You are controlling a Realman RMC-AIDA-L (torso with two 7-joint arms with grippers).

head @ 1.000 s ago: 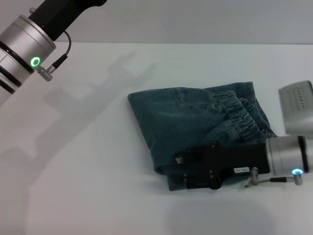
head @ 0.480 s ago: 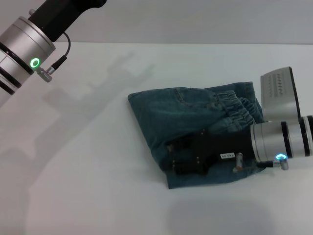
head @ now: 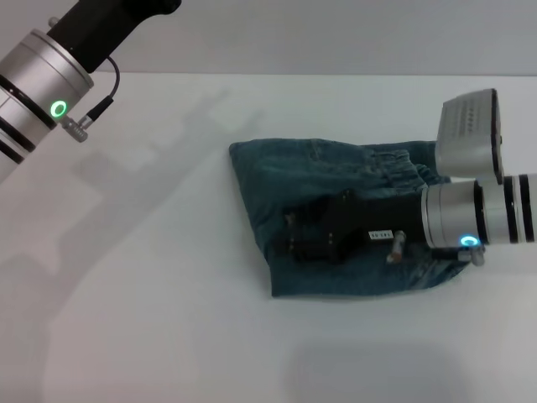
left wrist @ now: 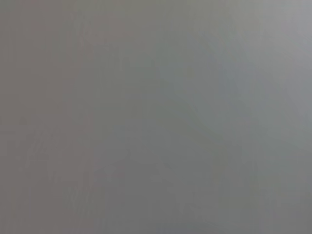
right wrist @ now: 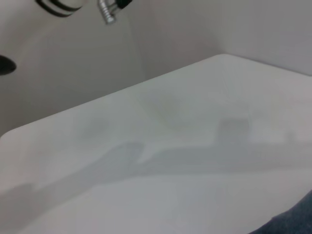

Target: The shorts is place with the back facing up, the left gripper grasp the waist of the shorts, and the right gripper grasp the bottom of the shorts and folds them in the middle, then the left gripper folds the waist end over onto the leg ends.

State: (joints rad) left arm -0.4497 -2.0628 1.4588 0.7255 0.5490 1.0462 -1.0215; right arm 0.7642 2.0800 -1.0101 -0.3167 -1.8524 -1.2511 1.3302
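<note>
Right claw (head: 289,235) lies over the folded shorts (head: 277,189) on the white tabletop (head: 168,319); finger state cannot be determined. Left arm raised.

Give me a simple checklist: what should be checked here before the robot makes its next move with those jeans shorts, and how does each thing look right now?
1. The shorts lie folded into a compact bundle: ok.
2. The bundle sits fully on the table, away from its edges: ok.
3. The right gripper is low over the bundle: ok.
4. Whether its fingers grip denim: cannot tell.
5. The left gripper is out of the way: ok, the green-ringed arm is raised at the far left.
6. Waist lies neatly over the leg ends: cannot tell.
</note>
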